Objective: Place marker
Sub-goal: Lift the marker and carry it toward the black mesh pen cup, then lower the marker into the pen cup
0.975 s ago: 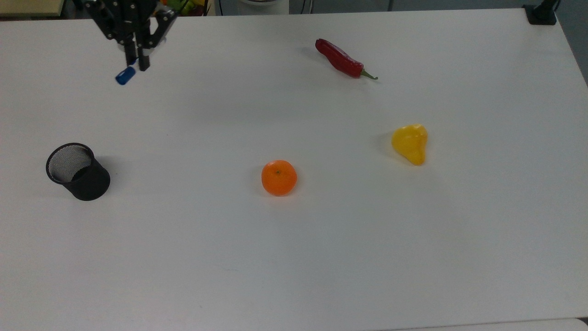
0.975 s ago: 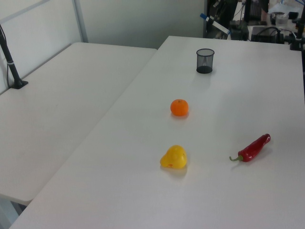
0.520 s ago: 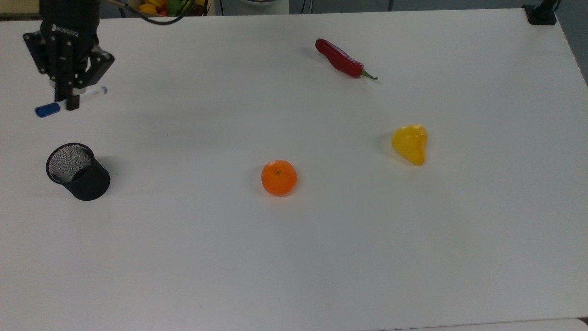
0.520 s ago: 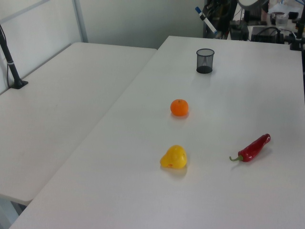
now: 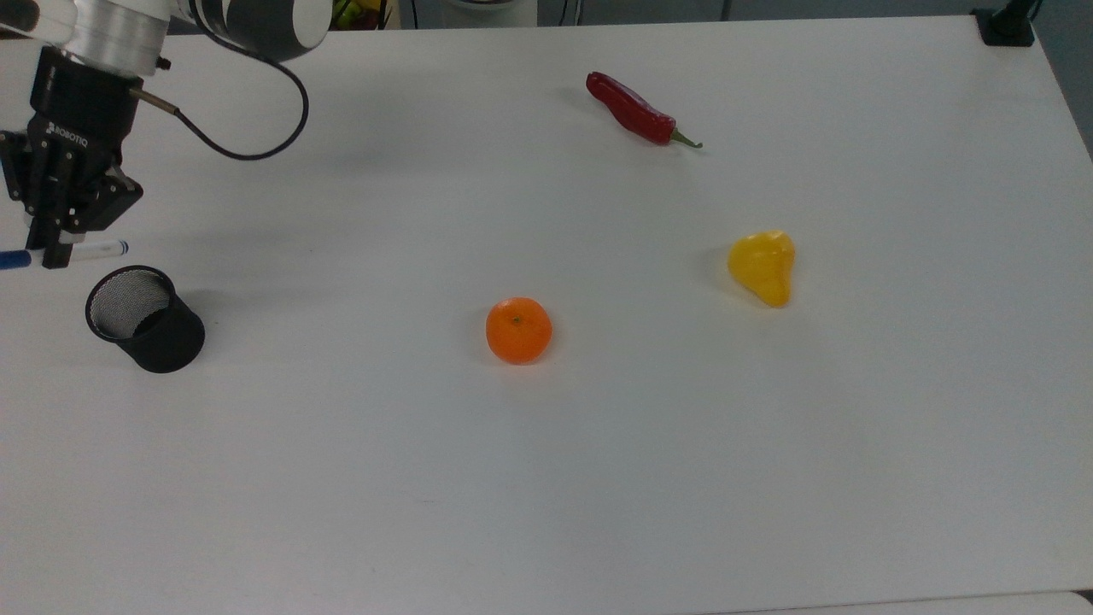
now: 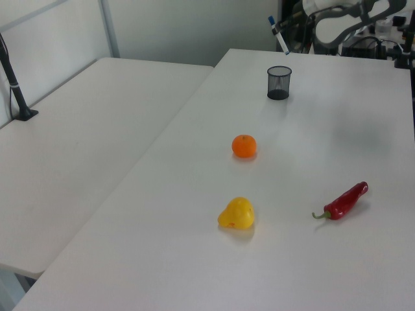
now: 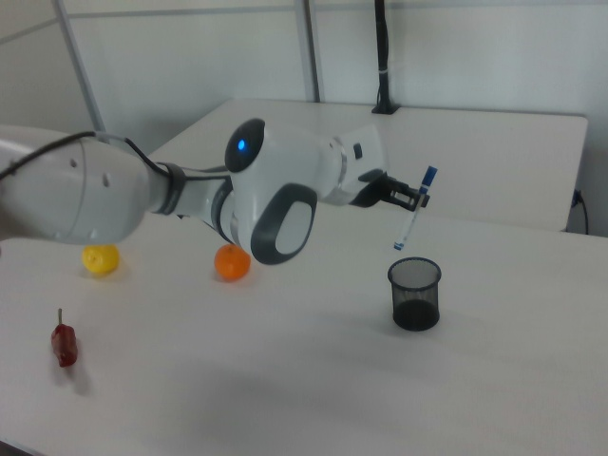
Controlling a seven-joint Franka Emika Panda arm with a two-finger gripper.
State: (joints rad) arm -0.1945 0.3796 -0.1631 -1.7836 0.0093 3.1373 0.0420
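Where top view crops marker [image 5: 85, 251], right view [image 7: 414, 210] shows blue cap.

Two white tables [image 6: 97, 129] stand side by side before pale wall panels [image 7: 190, 57] with grey metal uprights [image 6: 109, 29].

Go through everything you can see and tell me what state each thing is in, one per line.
gripper: shut on the marker, raised near the mesh cup.
marker: held in the air, tilted, blue cap up.
mesh cup: upright on the table, nothing in it.
orange: resting on the table.
yellow pepper: lying on the table.
red chili: lying flat.
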